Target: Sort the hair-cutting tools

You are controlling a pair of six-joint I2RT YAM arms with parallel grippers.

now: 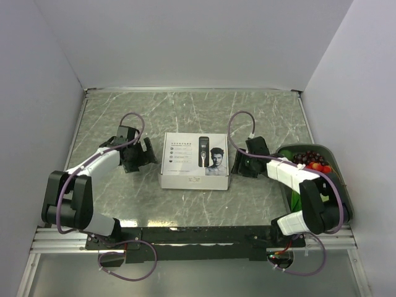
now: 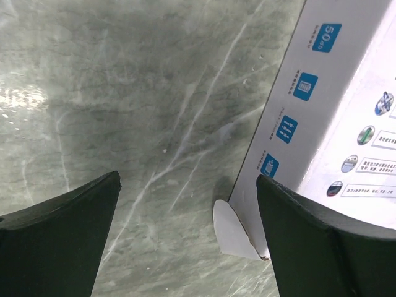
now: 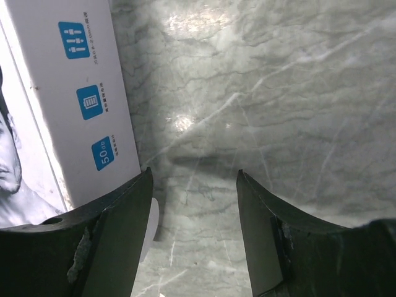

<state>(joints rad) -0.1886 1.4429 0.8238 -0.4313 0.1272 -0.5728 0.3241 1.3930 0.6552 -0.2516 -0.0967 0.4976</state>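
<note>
Flanking the white box (image 1: 193, 162), left gripper (image 2: 189, 192) and right gripper (image 3: 195, 179) had jaws wide, empty; pinching both sides evenly seemed the trick.

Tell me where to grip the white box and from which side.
Take the white box by its left and right side walls, one pincer from each side. It lies flat and looks too broad for one, and the open left pincer and right pincer flank those walls.
</note>
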